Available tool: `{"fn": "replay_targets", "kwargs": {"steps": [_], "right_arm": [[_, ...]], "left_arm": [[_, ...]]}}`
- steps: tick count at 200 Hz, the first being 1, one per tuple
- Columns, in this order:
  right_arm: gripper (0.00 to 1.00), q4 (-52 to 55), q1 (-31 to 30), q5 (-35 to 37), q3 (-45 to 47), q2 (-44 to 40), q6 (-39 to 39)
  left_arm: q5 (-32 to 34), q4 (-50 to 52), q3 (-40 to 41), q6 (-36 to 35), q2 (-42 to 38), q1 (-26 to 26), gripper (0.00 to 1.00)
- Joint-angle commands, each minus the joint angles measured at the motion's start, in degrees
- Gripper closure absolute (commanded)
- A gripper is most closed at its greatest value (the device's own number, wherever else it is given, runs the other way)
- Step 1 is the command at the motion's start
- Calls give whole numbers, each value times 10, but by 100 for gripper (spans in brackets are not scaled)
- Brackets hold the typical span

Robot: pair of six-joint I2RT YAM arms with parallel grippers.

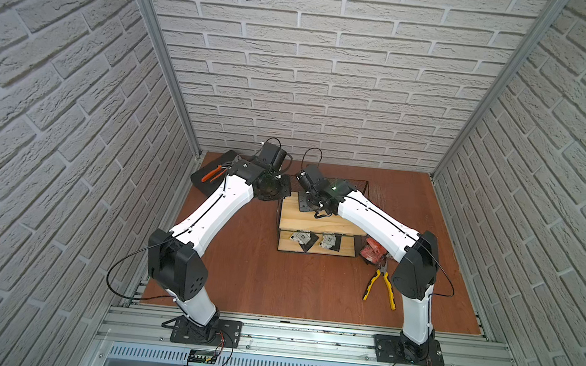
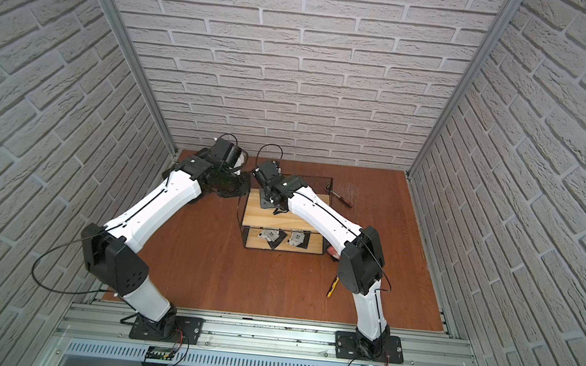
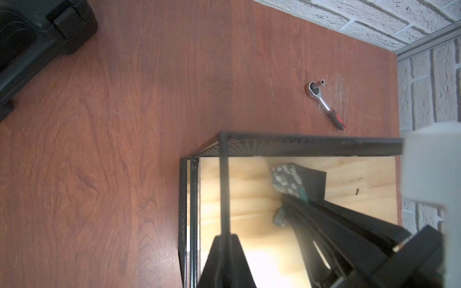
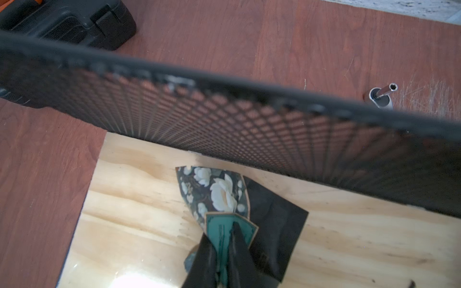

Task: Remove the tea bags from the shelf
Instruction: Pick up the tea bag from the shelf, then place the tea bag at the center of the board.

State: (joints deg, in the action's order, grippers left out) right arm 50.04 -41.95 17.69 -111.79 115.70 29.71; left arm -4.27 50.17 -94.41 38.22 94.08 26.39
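In both top views the shelf (image 1: 317, 222) stands mid-table. Its lower tier shows two tea bags (image 1: 300, 237), each part white-grey and part black, so two there by my count. In a top view a red heap (image 1: 372, 253) lies on the table just beside the shelf, too crumpled to count, with one pair of yellow pliers (image 1: 380, 287) near it. In the left wrist view the left gripper (image 3: 225, 239) looks clamped on the shelf's top rail, probably to steady it, and one ratchet (image 3: 324, 104) lies on the table beyond. In the right wrist view the right gripper (image 4: 220, 234) is pinched on a floral bag (image 4: 219, 192) on the top board, with its black part (image 4: 274, 224) beneath. The sachet looks light, thin, crinkly and slick, so a grip across its flat label end should hold better than one on a bare edge.
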Motion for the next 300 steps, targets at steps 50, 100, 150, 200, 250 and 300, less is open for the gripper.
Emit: {"fn": "replay_targets", "kwargs": {"steps": [50, 100, 150, 200, 250, 300], "right_arm": [[94, 19, 1, 16, 2, -149, -35], [95, 24, 39, 57, 62, -271, -34], [93, 20, 215, -19, 215, -404, 2], [93, -46, 341, -142, 472, -468, 40], [89, -116, 343, -208, 590, -432, 24], [85, -154, 344, -227, 610, -384, 3]], "left_arm": [[2, -9, 4, -2, -27, 3, 92], [5, -7, 6, -2, -29, 3, 92], [5, -10, 8, -1, -29, 4, 92], [5, -14, 7, -1, -29, 3, 92], [2, -10, 4, -1, -26, 3, 92], [4, -10, 3, -1, -25, 3, 92]]}}
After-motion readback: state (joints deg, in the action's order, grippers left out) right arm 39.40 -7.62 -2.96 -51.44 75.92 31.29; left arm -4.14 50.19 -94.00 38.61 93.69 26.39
